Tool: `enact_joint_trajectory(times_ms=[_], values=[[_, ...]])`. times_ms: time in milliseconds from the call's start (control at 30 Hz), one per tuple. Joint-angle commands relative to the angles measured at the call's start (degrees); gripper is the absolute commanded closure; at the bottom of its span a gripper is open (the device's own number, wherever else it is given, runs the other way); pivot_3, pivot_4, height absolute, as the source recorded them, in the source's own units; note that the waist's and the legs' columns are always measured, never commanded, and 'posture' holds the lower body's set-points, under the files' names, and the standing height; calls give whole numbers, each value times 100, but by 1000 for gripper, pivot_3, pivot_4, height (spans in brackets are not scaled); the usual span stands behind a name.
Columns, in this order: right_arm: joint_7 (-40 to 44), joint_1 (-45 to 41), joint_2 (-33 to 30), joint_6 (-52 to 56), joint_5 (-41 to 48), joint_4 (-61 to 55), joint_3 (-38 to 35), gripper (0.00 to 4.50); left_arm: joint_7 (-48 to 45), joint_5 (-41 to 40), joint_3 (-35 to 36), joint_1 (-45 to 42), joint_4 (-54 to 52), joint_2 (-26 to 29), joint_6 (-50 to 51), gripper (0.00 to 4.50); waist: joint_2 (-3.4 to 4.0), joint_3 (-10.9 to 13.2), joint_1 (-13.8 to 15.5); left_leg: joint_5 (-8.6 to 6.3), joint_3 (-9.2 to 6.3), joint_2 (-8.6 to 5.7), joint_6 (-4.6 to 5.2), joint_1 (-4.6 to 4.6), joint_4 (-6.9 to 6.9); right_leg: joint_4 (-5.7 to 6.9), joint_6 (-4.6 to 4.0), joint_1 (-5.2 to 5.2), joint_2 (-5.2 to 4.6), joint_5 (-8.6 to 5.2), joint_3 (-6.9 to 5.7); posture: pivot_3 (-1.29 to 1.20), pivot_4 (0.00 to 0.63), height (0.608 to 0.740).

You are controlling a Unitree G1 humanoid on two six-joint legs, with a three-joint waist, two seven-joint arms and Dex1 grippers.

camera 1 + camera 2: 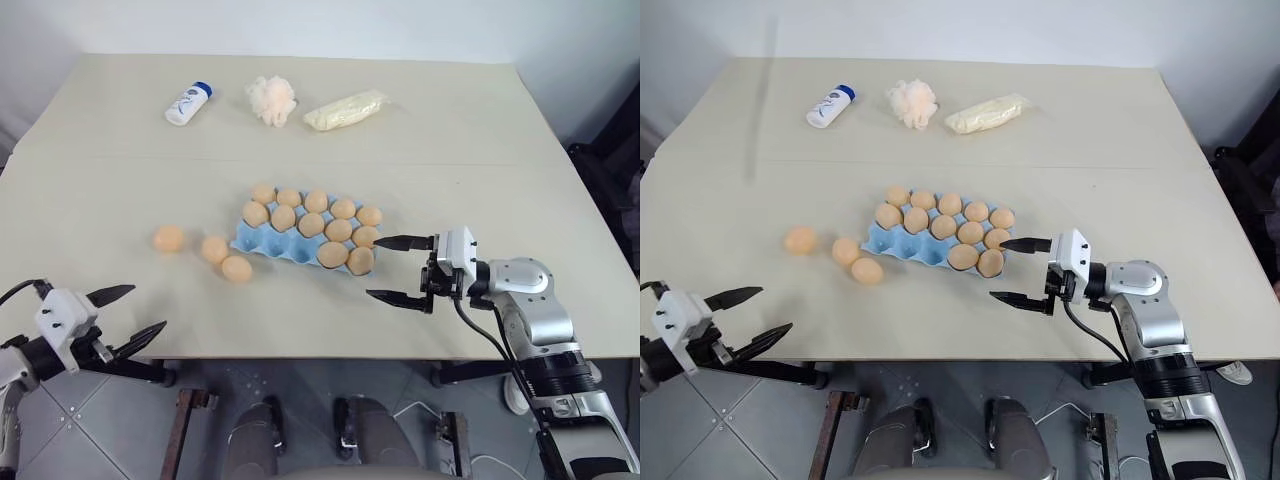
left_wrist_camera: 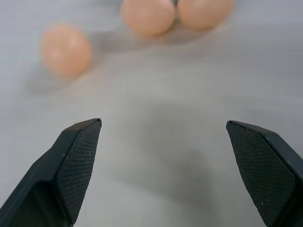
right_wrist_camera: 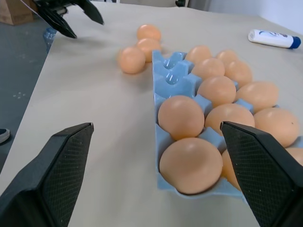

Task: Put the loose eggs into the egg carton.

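Right wrist view: jaws wide, empty.

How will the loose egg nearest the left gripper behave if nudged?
That loose egg looks smooth and oval on the flat table, so it will likely roll, curving. Probably slippery between hard black fingers. If real, likely fragile.

I am counting twelve eggs sitting in one light blue egg carton [image 1: 262,243] and three loose eggs [image 1: 213,249] lying on my bench [image 1: 120,180]. One white bottle [image 1: 188,103], one fluffy cream puff [image 1: 272,99] and one pale yellow packet [image 1: 345,110] are lining its far edge.
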Motion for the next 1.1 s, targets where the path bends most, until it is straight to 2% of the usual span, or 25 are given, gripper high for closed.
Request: enact_joint_trajectory(times_ms=[33, 167, 233, 433, 567, 867, 967, 1100], values=[[-38, 40, 15, -38, 215, -297, -165, 13, 189, -130, 5, 64, -538, -158, 46, 0, 0, 0, 7, 0, 0, -2, 0, 0, -6, -8, -7, 3, -3, -3, 0, 0, 150, 740], [-54, 41, 8, -47, 289, -401, -216, 13, 411, -178, -195, -165, -811, -337, 286, 0, 0, 0, 4, 0, 3, -5, 1, -2, -30, -35, 12, 7, -3, 14, -1, 0, 150, 740], [-32, 88, -64, -14, 283, -423, -223, 13, 552, -209, -457, -370, -1025, -506, 448, 0, 1, -1, 7, 0, 4, -5, 1, -2, -36, -36, 65, 5, -2, 43, -3, 0, 150, 740], [-133, 244, -153, 59, 247, -579, -234, 13, 1033, -73, -1388, -1115, -1438, -1070, 948, 0, 1, -1, 54, 4, 6, -3, 4, -3, -33, -33, 71, 7, 11, 45, -8, 0, 150, 740], [-272, 369, -144, 144, 249, -797, -201, 13, 1429, 165, -1860, -1552, -1216, -1439, 1120, 0, 0, -1, 65, 6, 7, -2, 7, 0, -2, -8, 73, 10, 16, 46, -5, 0, 150, 740], [-606, 576, -100, 318, 252, -1236, -184, 13, 1538, 483, -2289, -1939, -617, -1694, 979, 0, 0, -1, 151, 4, 3, 0, 7, 2, 33, 14, 77, 14, 14, 47, -1, 0, 150, 740], [-681, 568, -77, 312, 244, -1242, -172, 0, 1508, 508, -2316, -2029, -439, -1713, 892, 586, 0, -1, 164, 4, 3, 0, 8, -1, 32, 12, 76, 13, 14, 47, -1, 0, 150, 740], [-729, 536, -48, 287, 235, -1204, -145, 0, 1473, 531, -2383, -2100, -363, -1735, 837, 1793, 0, -1, 174, 2, 2, 0, 10, -1, 29, 11, 76, 13, 13, 47, -2, 0, 150, 740]])
